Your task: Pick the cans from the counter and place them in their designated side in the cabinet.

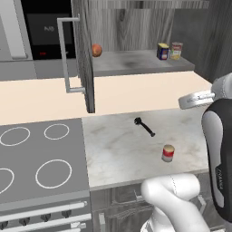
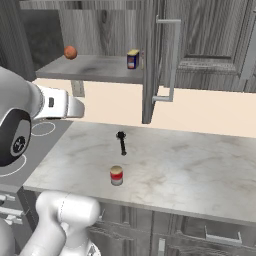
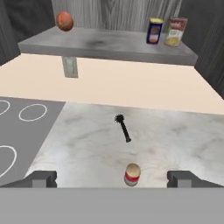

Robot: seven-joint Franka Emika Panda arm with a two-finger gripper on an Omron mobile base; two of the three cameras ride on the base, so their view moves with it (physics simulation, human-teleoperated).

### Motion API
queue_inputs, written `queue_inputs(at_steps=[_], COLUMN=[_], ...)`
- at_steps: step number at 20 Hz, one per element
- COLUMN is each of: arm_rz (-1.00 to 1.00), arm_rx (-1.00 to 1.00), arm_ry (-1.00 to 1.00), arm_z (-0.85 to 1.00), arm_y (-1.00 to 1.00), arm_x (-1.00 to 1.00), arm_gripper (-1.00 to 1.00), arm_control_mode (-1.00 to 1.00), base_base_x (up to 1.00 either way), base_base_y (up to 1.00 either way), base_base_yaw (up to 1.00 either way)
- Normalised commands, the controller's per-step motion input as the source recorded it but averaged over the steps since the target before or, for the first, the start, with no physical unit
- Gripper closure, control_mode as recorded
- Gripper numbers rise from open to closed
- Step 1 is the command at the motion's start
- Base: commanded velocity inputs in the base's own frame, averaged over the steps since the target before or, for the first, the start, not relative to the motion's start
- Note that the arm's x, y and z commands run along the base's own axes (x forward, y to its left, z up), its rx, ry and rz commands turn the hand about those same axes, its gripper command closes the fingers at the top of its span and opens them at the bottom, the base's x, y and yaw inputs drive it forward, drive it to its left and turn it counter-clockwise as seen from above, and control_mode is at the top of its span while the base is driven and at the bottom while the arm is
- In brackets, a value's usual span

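Three cans are in sight. One red can with a cream band and gold lid stands upright on the marbled counter, just ahead of the gripper and between its two dark fingertips, which stand spread as wide as they go with nothing in them and well clear of the can on either side. The same can shows near the counter's front edge in the left base view and the right base view. Farther ahead of the hand, a single black long-handled utensil lies flat on the stone, its round head pointing away. Beyond that, up on the grey shelf of the open cabinet, two more cans stand side by side toward the hand's right: a dark blue one with a yellow label and a second red-and-cream one, close together, though I cannot tell whether they touch. One orange ball sits at the shelf's far left end, well apart from the pair. The cabinet door hangs open with its long metal bar handle facing outward. To the hand's left lies the grey stovetop, where four white rings can be counted in the left base view.
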Motion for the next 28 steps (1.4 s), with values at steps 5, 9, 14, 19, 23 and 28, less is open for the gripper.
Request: queue_inputs(at_steps=[5,9,14,19,23,28], arm_rz=[0.0,-0.01,-0.05,-0.1,-0.08,-0.04], arm_rx=[0.0,0.0,0.0,0.0,0.0,0.02], arm_ry=[0.0,0.03,0.07,0.14,0.14,0.11], arm_z=[-0.17,-0.04,-0.07,-0.15,-0.16,-0.27], arm_y=[0.04,0.0,0.0,-0.11,-0.06,-0.02], arm_x=[0.0,0.0,0.0,-0.08,-0.05,0.0], arm_gripper=[-1.0,-1.0,-1.0,-1.0,-1.0,-1.0], arm_control_mode=[-1.0,-1.0,-1.0,-1.0,-1.0,-1.0], base_base_x=[0.0,0.0,0.0,0.0,0.0,0.0], base_base_y=[0.0,0.0,0.0,0.0,0.0,0.0], base_base_yaw=[0.0,0.0,0.0,0.0,0.0,0.0])
